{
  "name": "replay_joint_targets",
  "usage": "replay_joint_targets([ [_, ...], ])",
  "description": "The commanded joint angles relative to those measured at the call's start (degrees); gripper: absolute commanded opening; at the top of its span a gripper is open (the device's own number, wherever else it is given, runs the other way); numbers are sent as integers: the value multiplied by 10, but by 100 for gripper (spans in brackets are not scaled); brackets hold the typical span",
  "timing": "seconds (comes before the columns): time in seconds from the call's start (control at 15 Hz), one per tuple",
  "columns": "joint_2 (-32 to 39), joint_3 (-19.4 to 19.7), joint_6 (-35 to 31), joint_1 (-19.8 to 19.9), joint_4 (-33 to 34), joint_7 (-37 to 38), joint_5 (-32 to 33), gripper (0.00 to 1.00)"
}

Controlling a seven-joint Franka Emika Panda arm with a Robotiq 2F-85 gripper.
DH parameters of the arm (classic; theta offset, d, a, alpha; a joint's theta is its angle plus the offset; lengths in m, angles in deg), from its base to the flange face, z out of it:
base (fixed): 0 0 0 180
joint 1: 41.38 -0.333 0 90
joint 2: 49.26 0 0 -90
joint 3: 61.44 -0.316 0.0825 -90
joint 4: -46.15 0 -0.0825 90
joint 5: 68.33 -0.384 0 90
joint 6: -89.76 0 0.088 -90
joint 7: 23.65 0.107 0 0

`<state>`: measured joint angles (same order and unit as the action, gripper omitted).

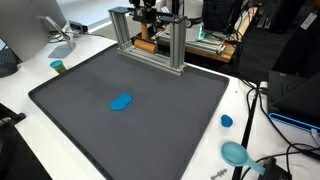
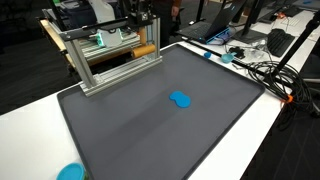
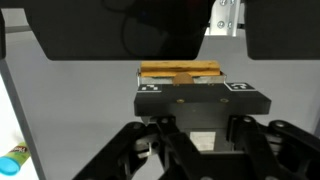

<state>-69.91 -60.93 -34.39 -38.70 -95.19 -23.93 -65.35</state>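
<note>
Blue lump (image 1: 121, 102), dark grey mat (image 1: 90, 120), white surface (image 2: 35, 135). The frame (image 1: 150, 50) is silver, and the wood (image 3: 180, 72) inside it is tan with a darker brown band. The gripper (image 3: 190, 135) is black. The cap (image 1: 227, 121) is blue and the bowl (image 1: 236, 153) teal.

Soft, even overhead light covers the dark mat (image 1: 160, 130); in the wrist view the gripper (image 3: 190, 150) looms dim, blurred.

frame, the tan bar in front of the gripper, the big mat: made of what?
Frame: looks like aluminium, silver and matte, straight square bars. Tan bar: likely wood, light brown with darker streaks, apparently unpainted. Mat: dark grey, dull, no glare; probably rubber or foam, can't tell which.
</note>
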Motion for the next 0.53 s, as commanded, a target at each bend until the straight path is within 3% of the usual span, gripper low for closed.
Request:
replay_joint_targets([
  [0.0, -49, -10, 0, -8, -31, 30, -4, 22],
  [0.47, -122, -33, 0, -6, -74, 91, 4, 22],
])
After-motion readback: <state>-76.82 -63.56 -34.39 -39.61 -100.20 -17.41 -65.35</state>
